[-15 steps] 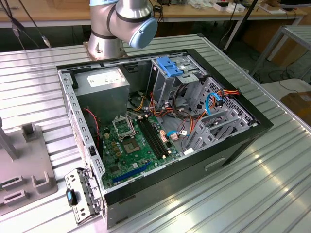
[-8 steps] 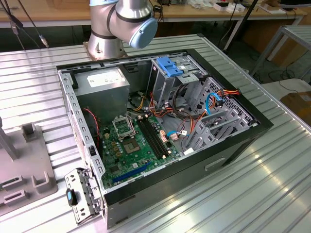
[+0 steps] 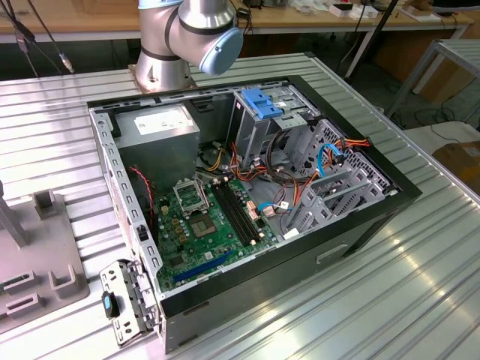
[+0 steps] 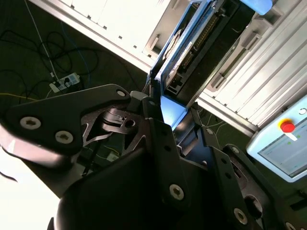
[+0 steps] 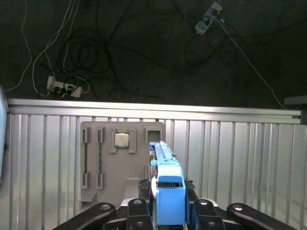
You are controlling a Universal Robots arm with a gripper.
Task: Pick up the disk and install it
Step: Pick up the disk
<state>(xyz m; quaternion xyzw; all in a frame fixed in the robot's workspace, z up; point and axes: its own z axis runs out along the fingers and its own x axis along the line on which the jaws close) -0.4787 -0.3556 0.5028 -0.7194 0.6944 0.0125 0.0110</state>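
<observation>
I am gripping the disk [image 5: 169, 184] between my two fingers. My pincer [image 5: 167, 211] is clamped on its flat sides, so the disk is standing on edge in the middle of my grasp and sticking out past my fingertips. In the first wrist view I am seeing mostly its light-blue plastic bracket, a narrow strip with a blocky end nearest my fingers. In the second wrist view the disk [image 4: 184, 52] is running straight out from the pincer [image 4: 168, 127], thin and edge-on, with grey and dark parts between light-blue rails.

Beyond the disk's far end, a grey fixture plate [image 5: 122, 163] is lying on the ribbed metal table [image 5: 240, 158] with a processor chip [image 5: 121, 140] in one recess. In the exterior view, my arm [image 3: 187, 34] is standing just behind the open computer case [image 3: 247, 195].
</observation>
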